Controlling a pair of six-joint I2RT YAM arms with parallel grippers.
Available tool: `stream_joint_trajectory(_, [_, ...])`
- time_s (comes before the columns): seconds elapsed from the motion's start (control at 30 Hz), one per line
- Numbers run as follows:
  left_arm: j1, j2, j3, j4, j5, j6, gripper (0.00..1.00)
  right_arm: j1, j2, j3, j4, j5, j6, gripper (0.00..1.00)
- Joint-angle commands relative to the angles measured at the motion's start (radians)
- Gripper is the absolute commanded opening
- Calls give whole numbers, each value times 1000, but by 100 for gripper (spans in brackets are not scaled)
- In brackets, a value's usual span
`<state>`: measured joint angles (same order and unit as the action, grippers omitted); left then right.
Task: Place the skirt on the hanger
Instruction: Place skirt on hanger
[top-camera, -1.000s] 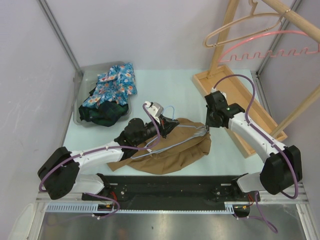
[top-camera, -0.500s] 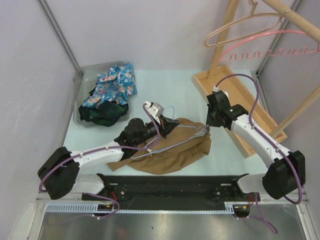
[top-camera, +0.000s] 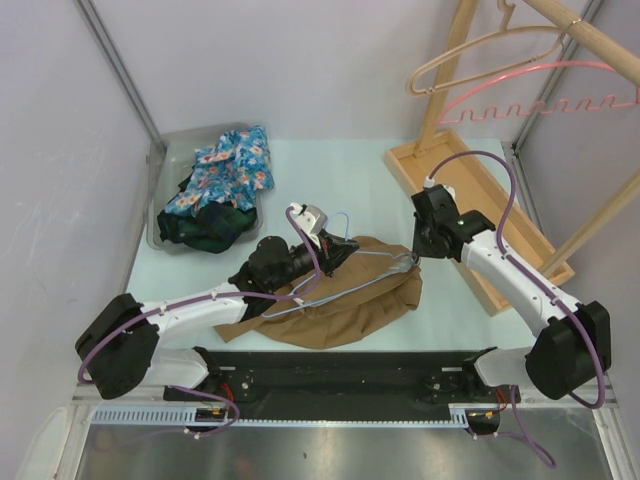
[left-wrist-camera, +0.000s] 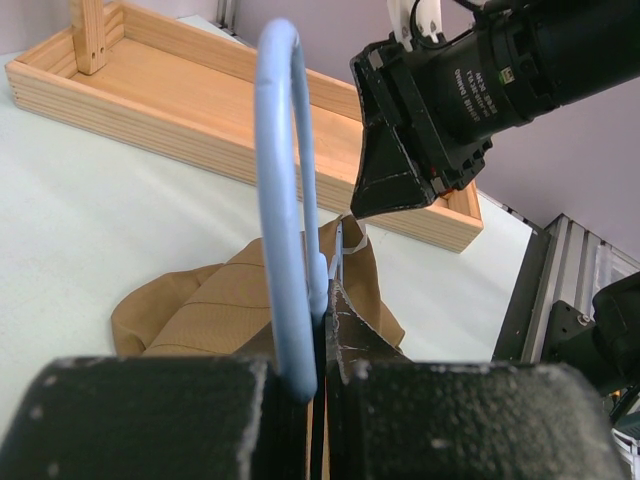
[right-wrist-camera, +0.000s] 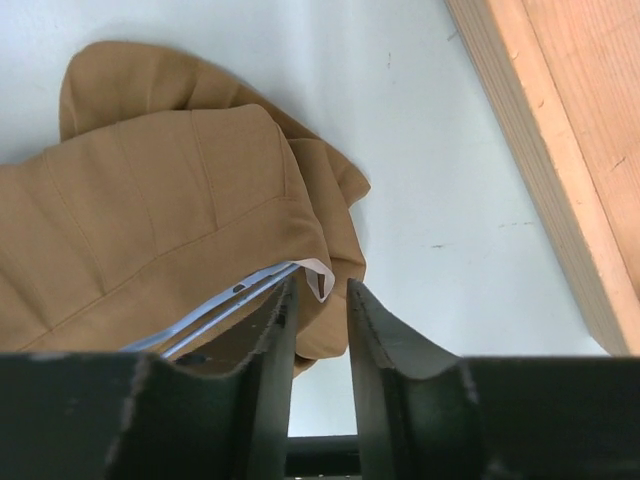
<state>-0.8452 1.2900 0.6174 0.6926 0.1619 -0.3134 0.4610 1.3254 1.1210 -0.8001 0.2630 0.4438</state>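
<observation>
The tan skirt (top-camera: 345, 295) lies crumpled on the table with a light blue wire hanger (top-camera: 350, 275) across it. My left gripper (top-camera: 328, 243) is shut on the hanger's neck just below the hook (left-wrist-camera: 285, 180), its jaws (left-wrist-camera: 325, 330) pressed tight on the wire. My right gripper (top-camera: 414, 256) hovers at the skirt's right end. Its jaws (right-wrist-camera: 320, 290) stand apart with nothing clamped. The hanger's arm end (right-wrist-camera: 220, 305) and a white tag (right-wrist-camera: 322, 280) on the skirt (right-wrist-camera: 170, 210) sit just past the fingertips.
A clear bin (top-camera: 160, 190) of floral and dark clothes (top-camera: 225, 170) stands at the back left. The wooden rack's base tray (top-camera: 470, 200) runs along the right, close to my right arm. Pink and tan hangers (top-camera: 520, 80) hang on its rail.
My right gripper's jaws have parted from shut, and that arm has shifted slightly toward the front right. The left arm, the hanger and the skirt have stayed put.
</observation>
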Motion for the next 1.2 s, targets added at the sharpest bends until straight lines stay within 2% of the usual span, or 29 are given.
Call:
stream_joint_trajectory(0.0, [-8,-15,33,38,19,-1,0,-10,17,-29,15,-14,12,26])
stream_joint_trajectory(0.33, [-8,-15,33,38,21,-4,0,-28,12,-56,82,-13,13,25])
stream_joint_trajectory(0.6, [-8,-15,35,36,24,-6,0,-28,17,-63,144,-5,13,18])
stream_joint_trajectory(0.77, [-8,-15,35,35,25,-6,0,-27,5,-63,153,10,9,25])
stream_joint_trajectory(1.0, [-8,-17,36,31,22,-4,0,-16,-9,-63,160,24,6,28])
stream_joint_trajectory(1.1, [-8,-15,36,28,21,-4,0,-8,-20,-63,156,35,-1,26])
stream_joint_trajectory(1.17, [-8,-14,38,28,21,-4,0,-4,-19,-61,150,44,-2,18])
